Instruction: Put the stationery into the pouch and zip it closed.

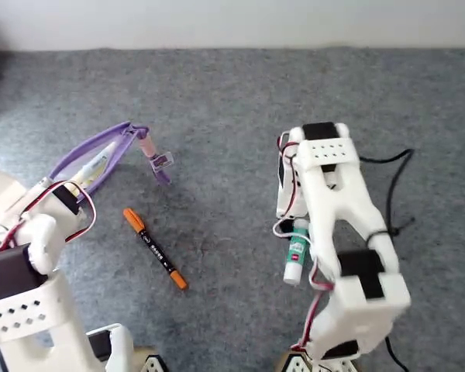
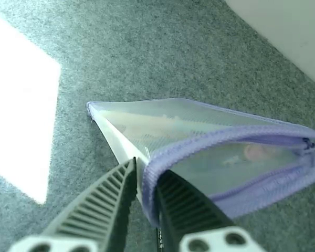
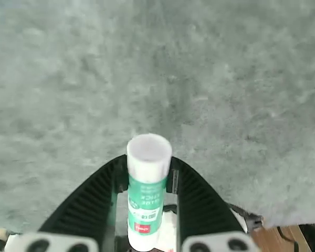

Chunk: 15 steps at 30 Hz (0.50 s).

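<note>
My left gripper is pinching the pouch by its purple zip edge, the trim caught between the two ribbed fingers. The pouch stretches away from the fingertips with its mouth gaping, and pale items show faintly through its clear side. At the pouch's far end from that gripper sits a small pink piece; I cannot tell whether it is inside or just touching. My right gripper is clamped on a glue stick, whose white end pokes out past the fingertips. An orange marker lies on the grey mat between the two grippers, nearer the left one.
</note>
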Each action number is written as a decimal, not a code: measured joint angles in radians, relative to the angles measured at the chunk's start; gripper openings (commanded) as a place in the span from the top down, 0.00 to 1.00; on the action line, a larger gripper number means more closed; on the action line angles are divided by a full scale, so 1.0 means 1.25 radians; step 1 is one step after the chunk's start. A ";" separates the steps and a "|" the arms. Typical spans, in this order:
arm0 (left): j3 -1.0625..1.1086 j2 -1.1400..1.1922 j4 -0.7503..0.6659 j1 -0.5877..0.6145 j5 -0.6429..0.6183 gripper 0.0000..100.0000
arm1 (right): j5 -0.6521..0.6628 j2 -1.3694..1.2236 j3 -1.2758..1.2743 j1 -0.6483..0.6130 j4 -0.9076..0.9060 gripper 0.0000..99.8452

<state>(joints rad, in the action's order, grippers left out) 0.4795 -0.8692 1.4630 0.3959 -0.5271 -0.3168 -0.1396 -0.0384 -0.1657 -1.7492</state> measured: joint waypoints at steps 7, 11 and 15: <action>0.000 0.000 0.000 0.000 0.000 0.99 | 0.033 0.311 0.000 -0.103 0.000 0.99; 0.000 0.000 0.000 0.000 0.000 0.99 | 0.037 0.462 0.000 -0.209 0.005 0.99; 0.000 0.000 0.000 0.000 0.000 0.99 | 0.037 0.561 0.000 -0.285 0.109 0.99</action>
<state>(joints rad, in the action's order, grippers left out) 0.4795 -0.8692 1.4630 0.3959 -0.5271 -0.2708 0.5616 -0.0384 -0.5217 -1.6126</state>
